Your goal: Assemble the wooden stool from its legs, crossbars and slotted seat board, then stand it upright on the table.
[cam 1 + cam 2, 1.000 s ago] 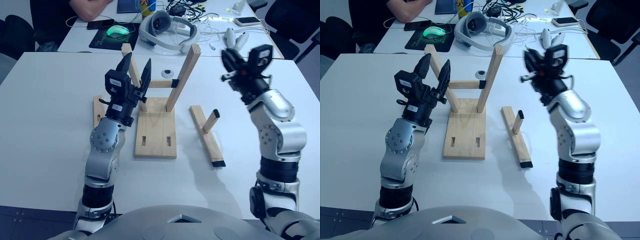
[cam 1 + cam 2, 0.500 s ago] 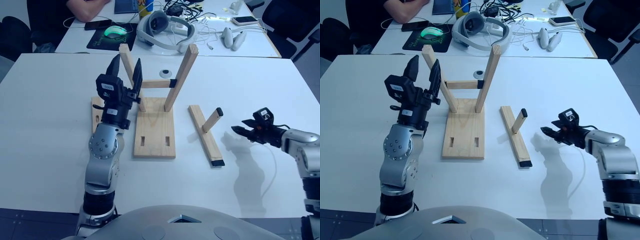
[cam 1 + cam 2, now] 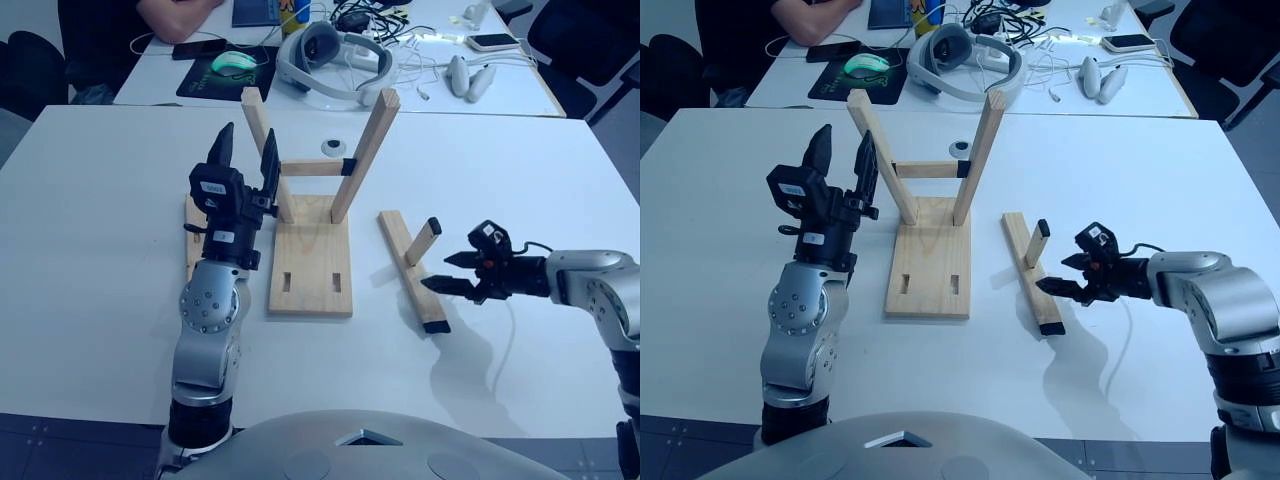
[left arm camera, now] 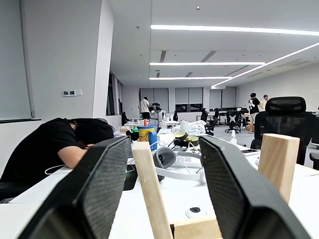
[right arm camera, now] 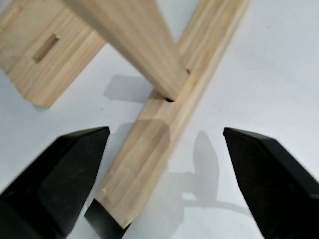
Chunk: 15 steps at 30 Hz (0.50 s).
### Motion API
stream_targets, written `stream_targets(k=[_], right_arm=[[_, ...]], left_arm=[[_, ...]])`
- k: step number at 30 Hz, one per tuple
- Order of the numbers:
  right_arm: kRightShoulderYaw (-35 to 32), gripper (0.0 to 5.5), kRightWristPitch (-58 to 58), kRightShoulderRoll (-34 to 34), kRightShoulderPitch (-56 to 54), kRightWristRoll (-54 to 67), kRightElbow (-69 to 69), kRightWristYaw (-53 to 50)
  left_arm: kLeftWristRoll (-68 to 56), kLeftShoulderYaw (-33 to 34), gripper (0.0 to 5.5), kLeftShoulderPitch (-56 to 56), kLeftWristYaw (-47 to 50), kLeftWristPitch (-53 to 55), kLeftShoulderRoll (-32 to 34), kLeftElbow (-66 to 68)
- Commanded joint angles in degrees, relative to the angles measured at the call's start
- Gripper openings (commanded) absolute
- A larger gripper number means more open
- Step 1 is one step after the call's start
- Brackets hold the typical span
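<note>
Seat board: pale wood, lying flat on the white table; two empty slots at its near end.
Upright legs: a left leg and a right leg stand in the board's far end, leaning away from each other at the top.
Crossbar: joins the two upright legs partway up, with a dark fitting at its right end.
Loose leg: flat on the table just right of the board, dark cap on its near end; a short bar sticks up from it at a tilt.
Fourth piece: wood lying left of the board, partly hidden by the left arm.
Left claw: open and holding nothing, raised, fingertips up, beside the left leg.
Right claw: open and holding nothing, low over the table, tips toward the loose leg's near end.
Left wrist view: the left leg shows between the two dark fingers, a line-up the head views leave unclear.
Right wrist view: the short bar enters a hole in the loose leg, and the capped end lies between the spread fingers.
</note>
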Motion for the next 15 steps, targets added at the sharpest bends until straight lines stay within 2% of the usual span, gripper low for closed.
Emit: stream_targets(k=[1, 8, 15], right_arm=[[0.82, 4.24, 3.1, 4.26, 2.62, 0.19, -5.46, -6.35], [5.99, 4.24, 3.57, 9.49, 2.46, -4.68, -6.87, -17.62], [7.88, 4.24, 1.88, 14.48, 3.02, -9.32, -5.6, -25.2]], left_arm=[[-0.68, 0.03, 2.53, 0.04, -1.35, 1.62, 0.72, -1.11], [-1.8, 0.21, 2.53, -0.58, -3.54, 4.37, 1.92, -2.21], [-3.07, 0.54, 2.53, -3.55, -5.55, 5.55, 2.72, -0.8]])
